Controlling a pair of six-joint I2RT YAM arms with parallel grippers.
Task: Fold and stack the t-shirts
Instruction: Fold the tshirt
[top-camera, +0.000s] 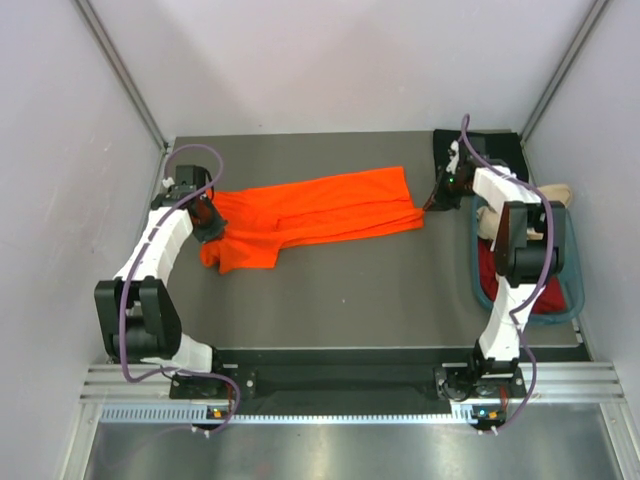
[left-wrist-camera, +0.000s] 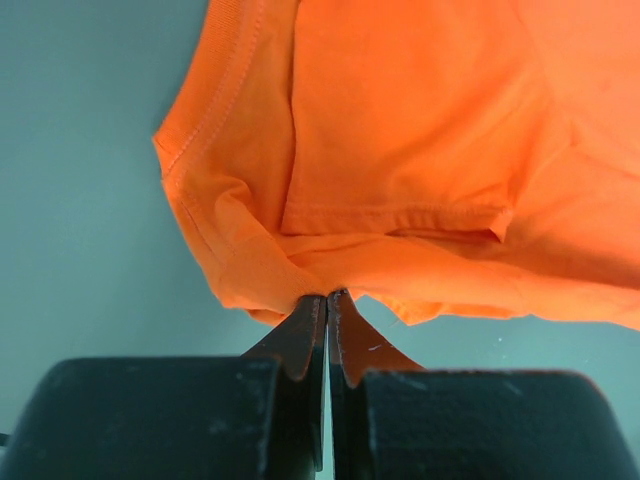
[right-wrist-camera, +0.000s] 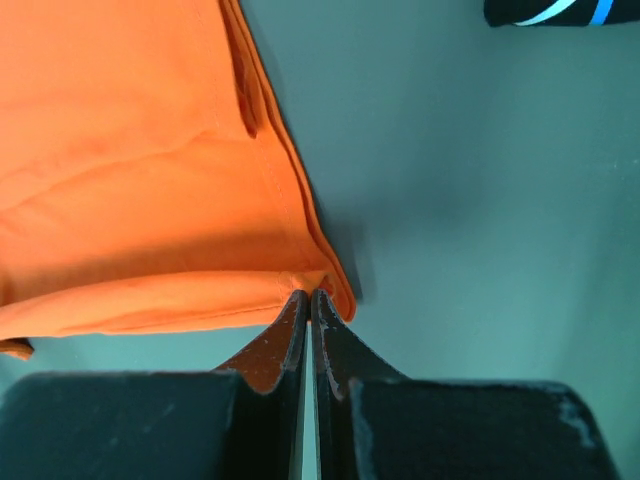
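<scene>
Top view: the orange shirt (top-camera: 320, 210) lies stretched across the far middle of the table (top-camera: 350, 300), with the left gripper (top-camera: 208, 226) at its left end and the right gripper (top-camera: 432, 205) at its right end.

Left wrist view: jaws pressed together, pinching a bunched fold near the sleeve.

Right wrist view: jaws clamped on the hem corner, and the black shirt (right-wrist-camera: 555, 11) sits beyond, far right.

My read: move both ends level and together, with the cloth taut, so the fold lands square.
</scene>
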